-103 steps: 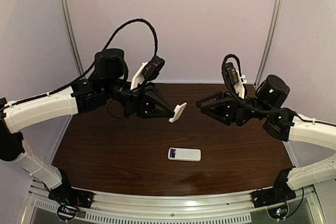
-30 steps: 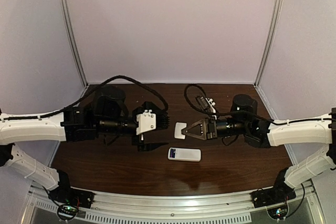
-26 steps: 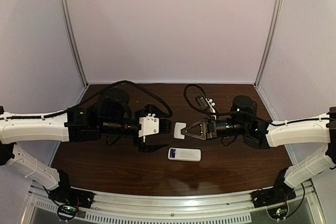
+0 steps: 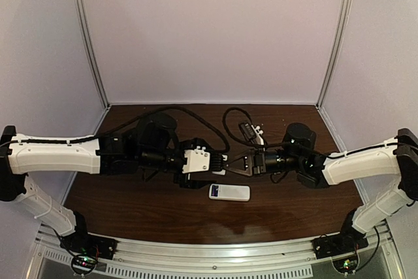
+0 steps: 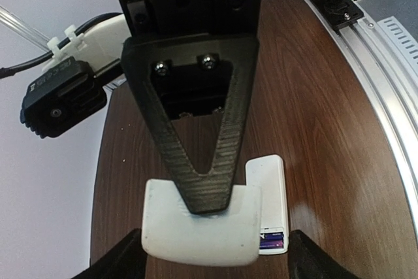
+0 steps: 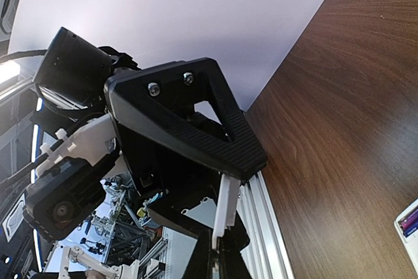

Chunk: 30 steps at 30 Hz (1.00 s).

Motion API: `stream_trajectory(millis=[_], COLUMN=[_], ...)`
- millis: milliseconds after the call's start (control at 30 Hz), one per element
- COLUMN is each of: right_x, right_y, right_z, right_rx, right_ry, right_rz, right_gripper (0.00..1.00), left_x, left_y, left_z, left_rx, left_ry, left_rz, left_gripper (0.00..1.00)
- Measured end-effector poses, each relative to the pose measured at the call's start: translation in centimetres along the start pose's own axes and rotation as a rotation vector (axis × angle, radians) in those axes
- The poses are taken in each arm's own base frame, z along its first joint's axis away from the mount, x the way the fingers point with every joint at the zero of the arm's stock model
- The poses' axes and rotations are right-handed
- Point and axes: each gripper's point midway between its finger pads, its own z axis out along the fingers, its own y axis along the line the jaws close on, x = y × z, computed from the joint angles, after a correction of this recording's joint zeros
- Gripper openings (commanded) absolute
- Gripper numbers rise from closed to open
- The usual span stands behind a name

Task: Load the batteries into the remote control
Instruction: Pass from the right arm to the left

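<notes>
**Two arms meet over the counter, a white piece between them**

Pale purple walls [image 4: 215, 31] stand around a dark brown wooden counter [image 4: 130, 207]. A metal rail runs along its near edge.

I have both arms stretched in from the sides. They meet above the middle of the counter, tip to tip.

The right fingers [image 5: 209, 161] are black and pointed. They are clenched on a flat white piece [image 5: 202, 230] with round corners. They pinch it by its top edge, up in the air. From my right wrist camera I see the piece edge-on, thin, squeezed between the two fingers.

The left fingers [image 5: 121, 262] are spread apart. One is on each side of the flat white piece. The one on the left of my left wrist view is very close to the piece. The other one has a gap next to it. I cannot see either of them pressing on it.

The remote control [image 4: 229, 192] lies flat on the counter. It is just in front of the spot where the arms meet, and nothing touches it. The batteries [image 5: 272, 240] sit in an open slot at one end of it. They look purple-blue with a bit of red. I cannot count them for sure.
</notes>
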Motion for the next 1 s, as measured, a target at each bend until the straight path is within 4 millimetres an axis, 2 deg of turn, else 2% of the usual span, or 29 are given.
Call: stream_trajectory(millis=[67, 267, 467, 567, 633, 733, 867, 1000], right_x=[0.1, 0.3, 0.4, 0.5, 0.6, 0.5, -0.2, -1.6], right_y=[-0.2, -0.2, -0.2, -0.4, -0.4, -0.5, -1.3, -2.8], right_z=[0.0, 0.0, 0.0, 0.1, 0.1, 0.0, -0.8, -3.1], right_rx=[0.0, -0.004, -0.01, -0.009, -0.009, -0.007, 0.026, 0.098], right_ry=[0.003, 0.009, 0.01, 0.015, 0.016, 0.013, -0.005, -0.069], right_rz=[0.003, 0.012, 0.015, 0.02, 0.025, 0.02, 0.014, 0.016], right_gripper=[0.0, 0.0, 0.0, 0.15, 0.32, 0.5, 0.52, 0.49], left_x=[-0.1, -0.4, -0.7, -0.6, -0.6, -0.6, 0.1, 2.3], left_y=[0.0, 0.1, 0.4, 0.2, 0.2, -0.1, -0.2, -1.5], left_z=[0.0, -0.1, 0.1, 0.2, 0.2, 0.4, 0.4, 0.7], left_rx=[0.001, 0.004, 0.001, 0.008, 0.012, 0.025, 0.039, 0.078], left_ry=[-0.003, -0.014, -0.021, -0.014, -0.016, -0.021, -0.028, 0.005], left_rz=[0.0, 0.005, 0.015, 0.012, 0.013, 0.011, -0.001, -0.026], left_gripper=[0.71, 0.53, 0.41, 0.34, 0.31, 0.3, 0.3, 0.29])
